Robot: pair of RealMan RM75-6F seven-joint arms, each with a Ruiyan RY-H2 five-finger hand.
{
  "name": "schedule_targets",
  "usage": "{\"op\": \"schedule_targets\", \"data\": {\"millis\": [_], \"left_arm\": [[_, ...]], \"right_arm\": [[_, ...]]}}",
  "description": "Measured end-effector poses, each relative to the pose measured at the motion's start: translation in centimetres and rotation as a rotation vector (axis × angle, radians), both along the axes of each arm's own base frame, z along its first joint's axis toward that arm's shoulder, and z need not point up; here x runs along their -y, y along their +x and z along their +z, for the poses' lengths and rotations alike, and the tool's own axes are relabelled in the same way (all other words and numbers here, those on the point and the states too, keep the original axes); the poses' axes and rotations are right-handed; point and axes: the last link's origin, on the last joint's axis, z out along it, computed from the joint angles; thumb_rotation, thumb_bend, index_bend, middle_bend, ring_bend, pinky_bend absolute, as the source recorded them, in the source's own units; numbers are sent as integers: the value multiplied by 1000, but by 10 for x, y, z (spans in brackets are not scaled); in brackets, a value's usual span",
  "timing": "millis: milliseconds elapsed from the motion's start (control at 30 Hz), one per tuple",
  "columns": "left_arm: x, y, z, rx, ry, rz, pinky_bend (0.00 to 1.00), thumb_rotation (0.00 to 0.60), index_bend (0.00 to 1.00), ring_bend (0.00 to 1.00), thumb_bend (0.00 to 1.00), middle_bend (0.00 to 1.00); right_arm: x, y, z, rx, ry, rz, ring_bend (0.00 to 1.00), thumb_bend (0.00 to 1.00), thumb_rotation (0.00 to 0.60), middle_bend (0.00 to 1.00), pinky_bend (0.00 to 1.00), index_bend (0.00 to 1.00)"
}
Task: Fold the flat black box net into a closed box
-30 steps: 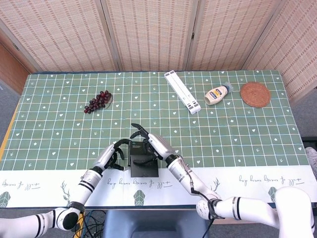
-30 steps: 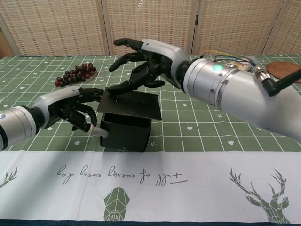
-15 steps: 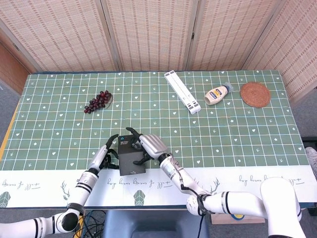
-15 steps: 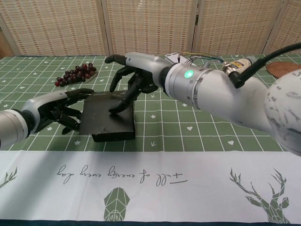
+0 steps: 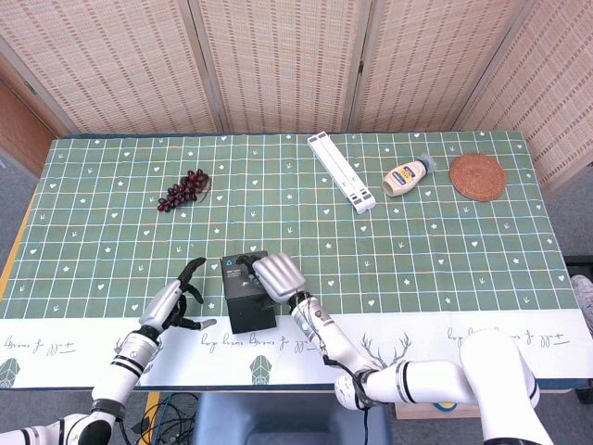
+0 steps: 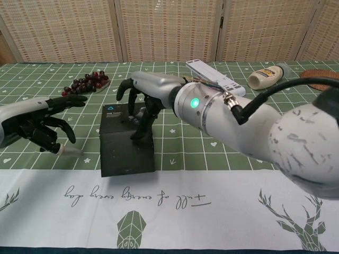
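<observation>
Box [image 5: 248, 291], black, stands near the front edge of the table [image 5: 445, 269], at about 6 o'clock in the head view, its lid folded down so that it reads as a closed cuboid. A small blue mark shows on the lid at its far left corner. Right hand [image 5: 274, 275] lies on the lid from the 3 o'clock side, fingers pressing down on the top panel without wrapping around the box; it holds nothing. Left hand [image 5: 174, 304] is off the box at 9 o'clock, well apart from it, fingers spread and empty. Judged from this state, the folding appears essentially complete: walls are up and the lid is shut. What seems left is a final press to seat the lid and withdrawal of the right hand; whether the lid's tuck flap is fully home cannot be told. Grapes [image 5: 183, 189] lie at 11 o'clock; a bottle [image 5: 407, 176] at 1 o'clock.
</observation>
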Motion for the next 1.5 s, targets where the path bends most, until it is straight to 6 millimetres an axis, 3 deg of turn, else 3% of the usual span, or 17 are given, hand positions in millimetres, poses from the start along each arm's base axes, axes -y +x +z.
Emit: {"op": "schedule_targets", "data": {"millis": [367, 633, 833, 1000, 1067, 1167, 1300, 1500], "left_arm": [[8, -5, 20, 33, 13, -11, 754, 600, 0, 436, 143, 0], [10, -9, 28, 47, 12, -14, 750, 600, 0, 432, 143, 0], [8, -10, 33, 19, 35, -39, 700, 600, 0, 374, 143, 0], [6, -16, 43, -64, 78, -84, 561, 600, 2, 204, 143, 0], [6, -19, 48, -99, 110, -100, 517, 600, 19, 191, 143, 0], [5, -25, 57, -150, 178, -118, 506, 600, 59, 187, 143, 0], [8, -35, 69, -263, 284, -144, 500, 600, 70, 183, 143, 0], [20, -51, 87, -449, 415, -144, 490, 600, 73, 179, 143, 0]], "right_arm": [[-2, -7, -16, -138, -150, 150, 742, 254, 600, 428, 1000, 444], [-8, -15, -29, -182, -213, 206, 743, 261, 600, 444, 1000, 458], [-10, -19, -19, -126, -215, 175, 723, 261, 600, 413, 1000, 435], [-13, -37, 13, -54, -226, 119, 613, 261, 600, 388, 983, 381], [-14, -49, 29, -33, -236, 95, 583, 261, 600, 382, 934, 379], [-20, -77, 61, -9, -263, 47, 545, 262, 600, 375, 845, 378], [-33, -128, 108, -6, -323, -31, 499, 263, 600, 375, 737, 378], [-65, -198, 169, -24, -417, -132, 462, 266, 600, 374, 665, 378]]}}
